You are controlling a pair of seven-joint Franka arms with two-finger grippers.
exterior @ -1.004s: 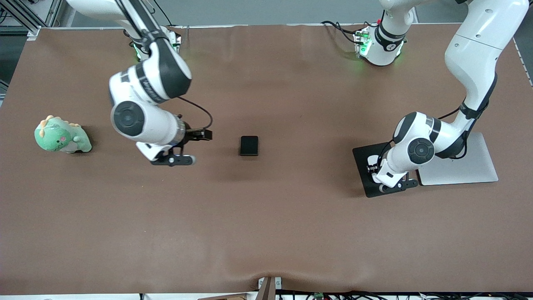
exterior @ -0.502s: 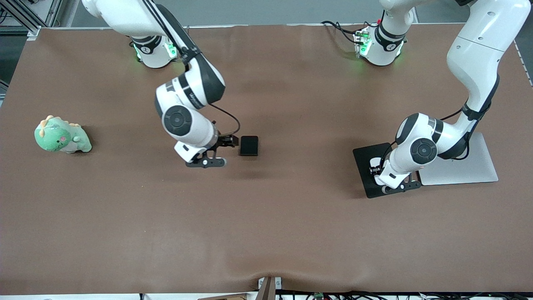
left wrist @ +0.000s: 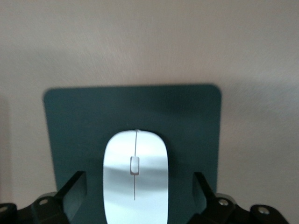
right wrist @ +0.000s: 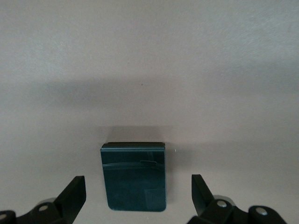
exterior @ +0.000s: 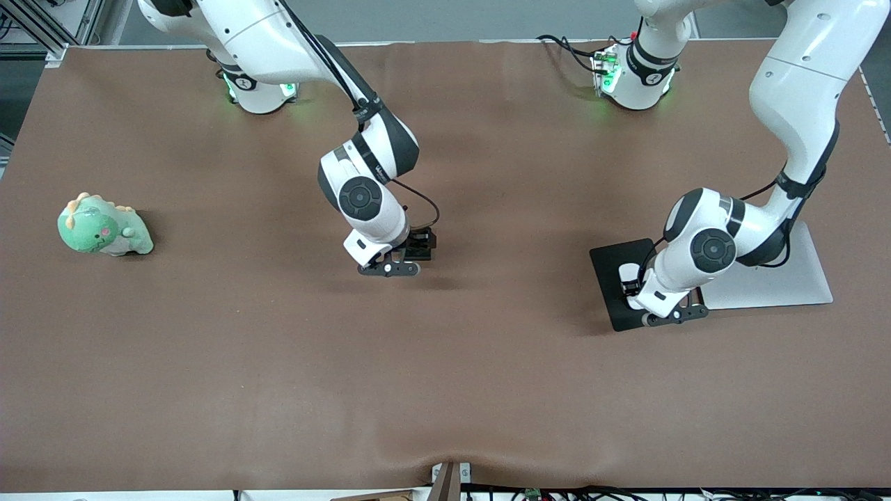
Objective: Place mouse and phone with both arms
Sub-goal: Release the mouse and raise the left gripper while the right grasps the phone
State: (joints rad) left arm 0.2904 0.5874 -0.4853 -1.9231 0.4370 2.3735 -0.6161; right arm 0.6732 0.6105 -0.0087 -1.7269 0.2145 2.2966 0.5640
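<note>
A: Centre of the front frame: right gripper (exterior: 416, 245) low over the phone (right wrist: 134, 176), fingers (right wrist: 72, 193) spread wide to either side, nothing held.

B: And the phone?

A: Flat on the brown table (exterior: 445, 362), mid-table, mostly hidden under the hand in the front view. Small black slab, rounded corners, glossy face. Long axis straight out from the wrist, short width across the gap, so set for a squeeze on the long edges.

B: Right of the frame?

A: Left gripper (exterior: 637, 282) down over the mouse (left wrist: 135, 179), fingers (left wrist: 74, 189) wide on both flanks, not touching. Mouse on the black pad (left wrist: 74, 126), beside the closed silver laptop (exterior: 800, 278) toward the left arm's end. White, glossy, oval, thin grey centre line, long axis also in line with the wrist.

B: Elsewhere?

A: Green plush dinosaur (exterior: 103, 226) at the frame's left, well apart.
</note>
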